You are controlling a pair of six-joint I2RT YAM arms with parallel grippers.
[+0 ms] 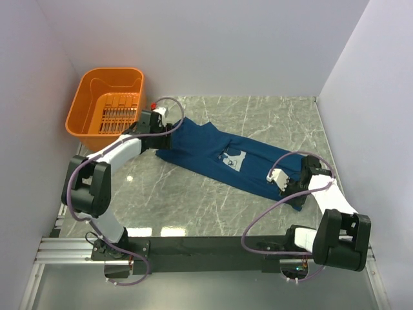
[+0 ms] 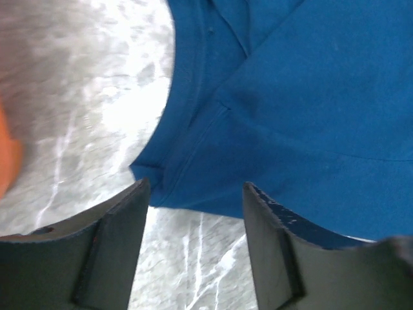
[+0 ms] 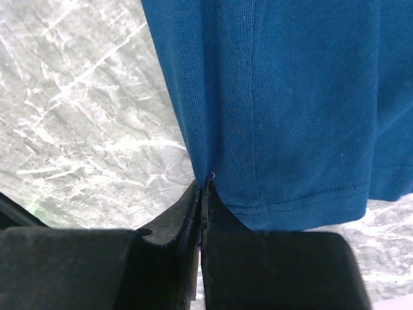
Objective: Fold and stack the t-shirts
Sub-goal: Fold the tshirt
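The dark blue t-shirt (image 1: 206,147) lies stretched in a long diagonal strip across the marble table, its pale chest print (image 1: 233,160) facing up. My left gripper (image 1: 168,128) is at the shirt's far-left end. In the left wrist view it (image 2: 197,188) is open, with the shirt's folded seam edge (image 2: 193,155) just past the fingertips and not gripped. My right gripper (image 1: 292,186) is at the near-right end. In the right wrist view it (image 3: 203,185) is shut on the side edge of the shirt (image 3: 277,97) just above the stitched hem.
An orange plastic basket (image 1: 106,103) stands at the far left corner, close behind my left gripper; its orange edge shows in the left wrist view (image 2: 6,161). White walls enclose the table on the left, back and right. Marble tabletop (image 1: 193,200) lies in front of the shirt.
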